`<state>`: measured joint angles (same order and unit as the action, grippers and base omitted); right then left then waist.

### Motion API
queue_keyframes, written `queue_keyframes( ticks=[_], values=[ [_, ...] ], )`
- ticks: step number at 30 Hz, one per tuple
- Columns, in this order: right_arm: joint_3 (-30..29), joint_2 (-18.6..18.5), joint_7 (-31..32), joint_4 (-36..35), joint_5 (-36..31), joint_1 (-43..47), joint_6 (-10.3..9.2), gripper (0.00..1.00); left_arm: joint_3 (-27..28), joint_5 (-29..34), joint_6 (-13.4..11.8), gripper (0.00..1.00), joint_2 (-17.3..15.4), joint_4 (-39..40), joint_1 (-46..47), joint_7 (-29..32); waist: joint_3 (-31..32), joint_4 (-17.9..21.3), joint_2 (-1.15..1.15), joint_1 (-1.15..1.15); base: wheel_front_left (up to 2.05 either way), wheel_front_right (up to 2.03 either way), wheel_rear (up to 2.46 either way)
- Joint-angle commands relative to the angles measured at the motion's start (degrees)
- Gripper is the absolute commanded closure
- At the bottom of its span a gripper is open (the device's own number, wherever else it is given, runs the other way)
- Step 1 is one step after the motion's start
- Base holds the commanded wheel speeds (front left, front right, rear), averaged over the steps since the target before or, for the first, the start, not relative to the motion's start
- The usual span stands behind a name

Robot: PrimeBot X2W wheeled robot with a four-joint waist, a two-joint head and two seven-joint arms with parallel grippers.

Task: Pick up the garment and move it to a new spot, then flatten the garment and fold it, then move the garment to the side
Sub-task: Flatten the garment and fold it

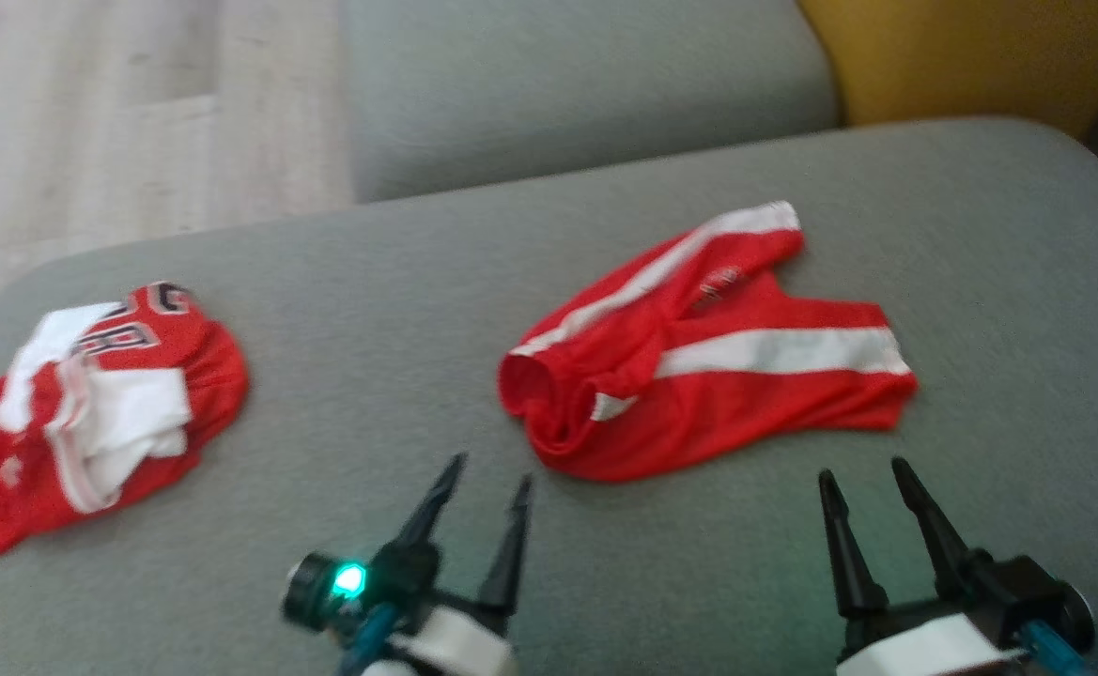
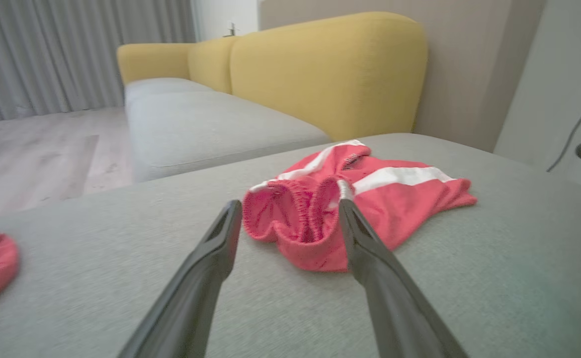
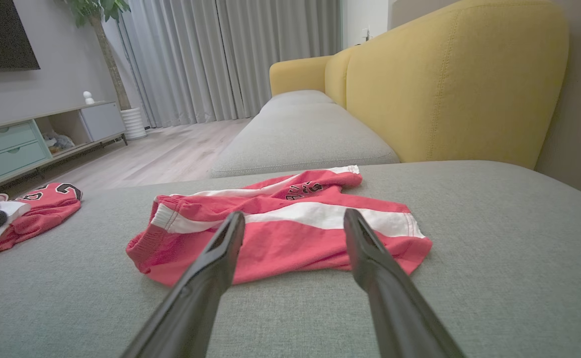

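Red shorts [image 1: 746, 413] lie crumpled, waistband seemingly toward the left gripper [image 1: 492, 469]; it and the right gripper [image 1: 861, 468] gape wide, empty.

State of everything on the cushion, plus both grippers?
red shorts: rumpled, unfolded, lying on grey cushion, ungripped
red jersey: bunched heap at cushion's left end
left gripper: jaws open, empty, short of shorts' waistband
right gripper: jaws open, empty

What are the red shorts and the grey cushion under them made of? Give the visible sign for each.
The red shorts: likely thin synthetic sports knit, slight sheen, limp folds, gathered elastic waistband. The grey cushion: woven upholstery fabric, matte, with a fine flecked texture; padding inside is only a guess.
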<state>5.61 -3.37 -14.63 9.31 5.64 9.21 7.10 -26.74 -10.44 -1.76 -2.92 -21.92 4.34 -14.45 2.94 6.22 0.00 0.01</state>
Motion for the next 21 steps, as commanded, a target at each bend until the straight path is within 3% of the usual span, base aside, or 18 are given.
queue_keyframes(
  ticks=[1,5,9,14,19,20,21],
  values=[
    [2.6,-1.3,-0.4,-2.1,0.5,-3.6,0.39,0.0,-2.1,-1.4,-0.1,0.0,0.0,-1.3,5.5,-0.5,-3.2,4.4,0.0,-0.01,0.0,0.0,0.0],
    [3.9,-1.8,-0.4,-2.2,0.6,-4.8,0.39,0.0,-6.8,-4.9,0.5,0.0,0.0,-5.3,9.8,-0.5,-5.0,7.5,0.0,-0.01,0.0,0.0,0.0],
    [5.0,-1.8,-0.4,-2.1,0.9,-6.1,0.39,0.0,-10.3,-7.5,-1.2,0.0,0.0,-9.2,15.2,-0.5,-6.8,10.8,0.0,-0.01,0.0,0.0,0.0],
    [5.3,-1.7,-0.4,-1.7,1.4,-6.5,0.39,0.0,-11.4,-10.1,-4.4,0.0,0.0,-13.2,19.2,-0.5,-7.5,14.0,0.0,-0.01,0.0,0.0,0.0],
    [5.2,-1.3,-0.4,-1.5,2.0,-6.8,0.39,0.0,-11.4,-12.8,-3.9,0.0,0.0,-17.7,21.3,-0.5,-7.6,15.8,0.0,-0.01,0.0,0.0,0.0],
    [5.2,-1.3,-0.4,-1.5,2.1,-6.9,0.39,0.0,-11.3,-13.2,-3.9,0.05,0.0,-18.0,21.6,-0.5,-7.6,15.9,0.0,-0.01,0.0,0.0,0.0],
    [5.2,-1.3,-0.4,-1.5,2.1,-7.0,0.39,0.0,-11.2,-13.6,-3.8,0.41,0.0,-18.3,21.9,-0.5,-7.6,16.0,0.0,-0.01,0.0,0.0,0.0]
  ],
)
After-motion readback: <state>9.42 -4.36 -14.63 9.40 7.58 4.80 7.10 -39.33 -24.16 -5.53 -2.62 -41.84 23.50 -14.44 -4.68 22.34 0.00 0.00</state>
